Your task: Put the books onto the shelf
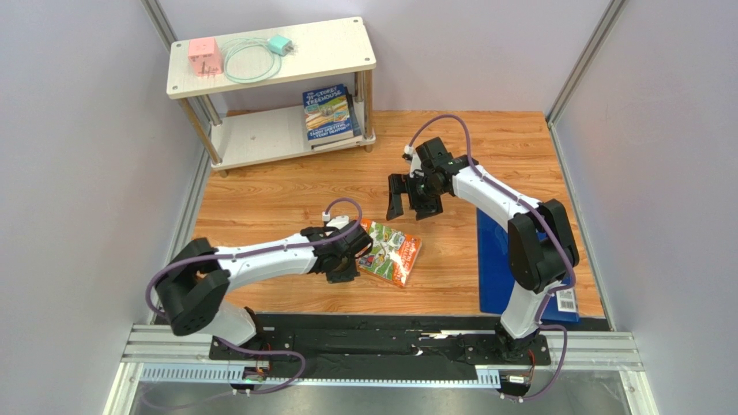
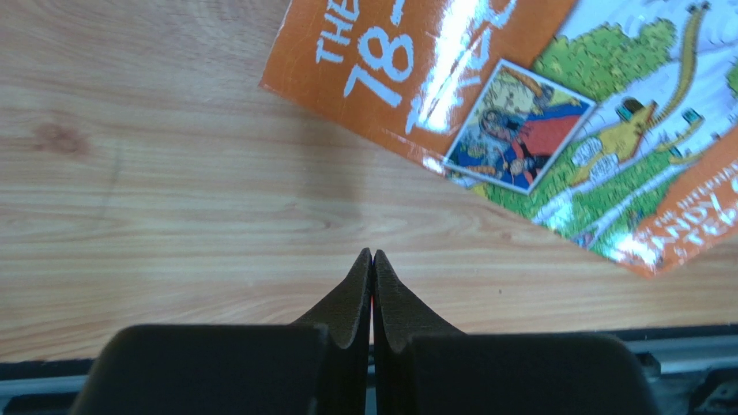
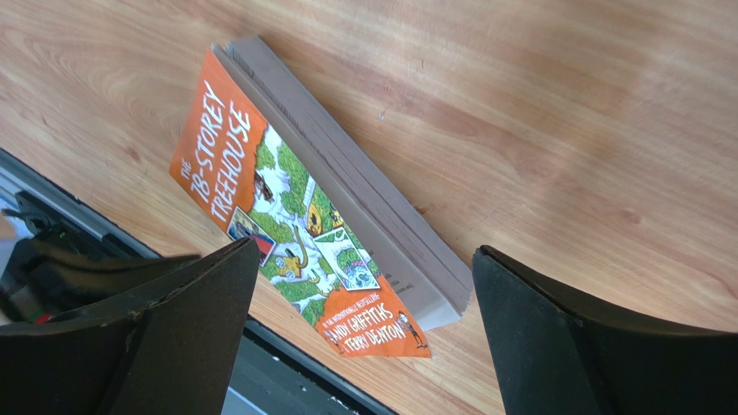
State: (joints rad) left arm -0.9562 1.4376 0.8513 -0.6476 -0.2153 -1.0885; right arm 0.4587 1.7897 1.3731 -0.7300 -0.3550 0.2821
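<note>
An orange-green book (image 1: pixel 394 252) lies on the wooden table near the middle. My left gripper (image 1: pixel 357 251) is shut and empty just left of it. In the left wrist view the shut gripper (image 2: pixel 372 256) points at bare wood a little short of the book (image 2: pixel 520 95). My right gripper (image 1: pixel 411 197) hangs open beyond the book, nothing between its fingers. The right wrist view shows the book (image 3: pixel 286 199) below the open gripper (image 3: pixel 364 249), pale page edge toward the camera. The shelf (image 1: pixel 260 138) stands at the back left; stacked books (image 1: pixel 329 117), a blue one on top, lie on its lower board.
A pink cube (image 1: pixel 203 57), a coiled teal cable (image 1: pixel 247 62) and a teal plug (image 1: pixel 279 44) sit on the shelf's top board. A blue flat sheet (image 1: pixel 495 259) lies under the right arm. Grey walls close in left and right. A black strip (image 1: pixel 381 333) runs along the near edge.
</note>
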